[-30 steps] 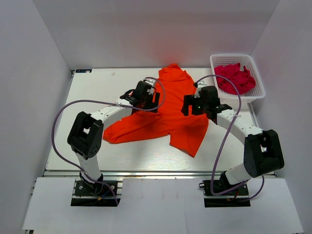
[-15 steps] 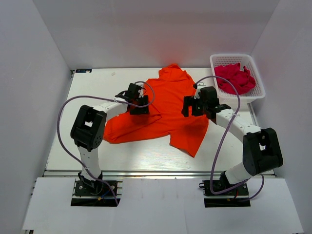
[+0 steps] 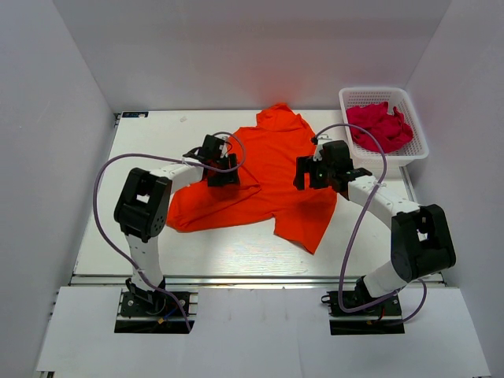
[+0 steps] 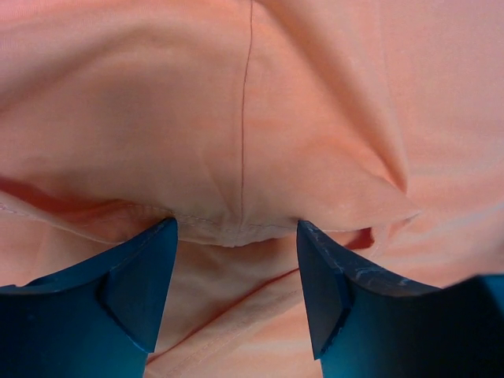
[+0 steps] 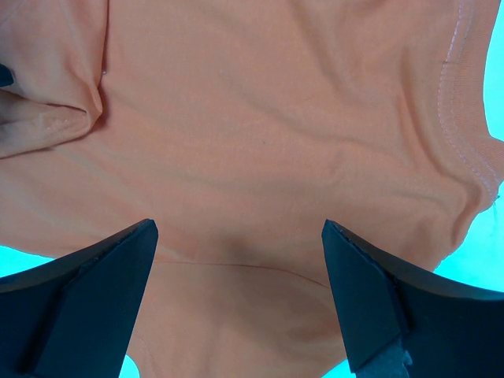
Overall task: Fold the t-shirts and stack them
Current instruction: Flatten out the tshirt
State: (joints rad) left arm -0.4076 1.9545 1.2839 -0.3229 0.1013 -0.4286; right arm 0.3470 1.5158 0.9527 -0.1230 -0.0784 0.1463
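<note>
Tee (image 3: 276,185) lies crumpled on surface (image 3: 150,142) between arms, unfolded. Your left claw (image 4: 236,236): jaws apart, straddling hem fold at seam, not clamped. Right claw (image 5: 238,235): wide open over cloth, holding nothing. Likely best: seat hem deep before closing, then pull both sides evenly to flatten.

An orange-red t-shirt (image 3: 276,181) lies crumpled and partly spread on the white surface (image 3: 150,150). It reaches from the middle of the far edge towards the near edge, with one flap pointing to the near right and another stretching left. The left end effector (image 3: 224,178) sits low over the shirt's left part. The right end effector (image 3: 302,173) sits low at the shirt's right side, well apart from the left one. At the far right corner stands a white lattice basket (image 3: 375,94) holding bunched crimson-pink t-shirts (image 3: 380,126). A purple cable (image 3: 98,189) loops along each arm.
</note>
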